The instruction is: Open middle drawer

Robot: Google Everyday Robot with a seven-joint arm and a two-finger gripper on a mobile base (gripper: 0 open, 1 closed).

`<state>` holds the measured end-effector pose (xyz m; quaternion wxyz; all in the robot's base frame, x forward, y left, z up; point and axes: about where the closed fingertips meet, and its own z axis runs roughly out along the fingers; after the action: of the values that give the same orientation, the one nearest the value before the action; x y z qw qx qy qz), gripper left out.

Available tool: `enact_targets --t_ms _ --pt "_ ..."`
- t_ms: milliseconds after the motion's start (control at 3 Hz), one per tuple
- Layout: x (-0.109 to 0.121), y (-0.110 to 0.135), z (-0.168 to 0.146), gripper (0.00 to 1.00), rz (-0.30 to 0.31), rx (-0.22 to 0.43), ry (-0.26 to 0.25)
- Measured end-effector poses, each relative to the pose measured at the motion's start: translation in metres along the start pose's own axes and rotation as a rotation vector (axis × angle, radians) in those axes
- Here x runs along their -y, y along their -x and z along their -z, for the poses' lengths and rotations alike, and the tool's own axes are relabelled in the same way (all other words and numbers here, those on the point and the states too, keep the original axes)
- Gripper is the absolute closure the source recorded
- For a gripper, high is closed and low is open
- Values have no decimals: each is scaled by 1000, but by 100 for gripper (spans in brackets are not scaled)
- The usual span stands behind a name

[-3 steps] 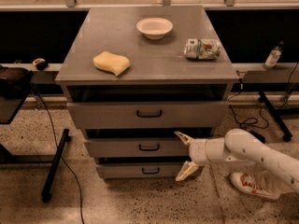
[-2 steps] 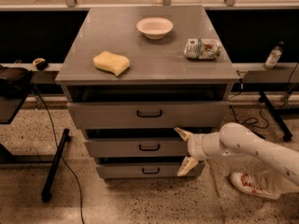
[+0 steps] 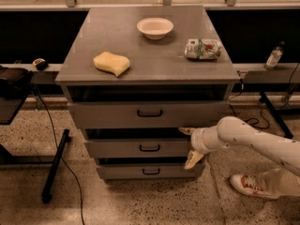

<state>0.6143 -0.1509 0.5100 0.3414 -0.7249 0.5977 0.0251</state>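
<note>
The grey cabinet [image 3: 150,60] has three drawers stacked down its front. The middle drawer [image 3: 122,148] is a flat grey front with a small dark loop handle [image 3: 149,148]; it sticks out slightly, with a dark gap above it. My gripper [image 3: 190,146] comes in from the right on a white arm [image 3: 248,142]. It is open. One fingertip [image 3: 186,131] is at the drawer's top right corner and the other is below it, so the jaws straddle the drawer's right end. The gripper is well to the right of the handle.
On the cabinet top lie a yellow sponge [image 3: 111,63], a white bowl [image 3: 155,27] and a snack bag [image 3: 202,48]. A bottle [image 3: 274,56] stands on the right ledge. A shoe [image 3: 248,185] is on the floor at right. A black stand [image 3: 55,165] and cable are at left.
The gripper has moved slightly up and in against the right end of the middle drawer, and the arm has swung closer to the cabinet. The drawers have not visibly moved.
</note>
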Motion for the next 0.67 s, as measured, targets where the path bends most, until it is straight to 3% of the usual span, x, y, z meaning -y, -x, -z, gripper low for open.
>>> enact_targets --t_ms 667 --pt "-16 -19 -26 45 6 -9 8"
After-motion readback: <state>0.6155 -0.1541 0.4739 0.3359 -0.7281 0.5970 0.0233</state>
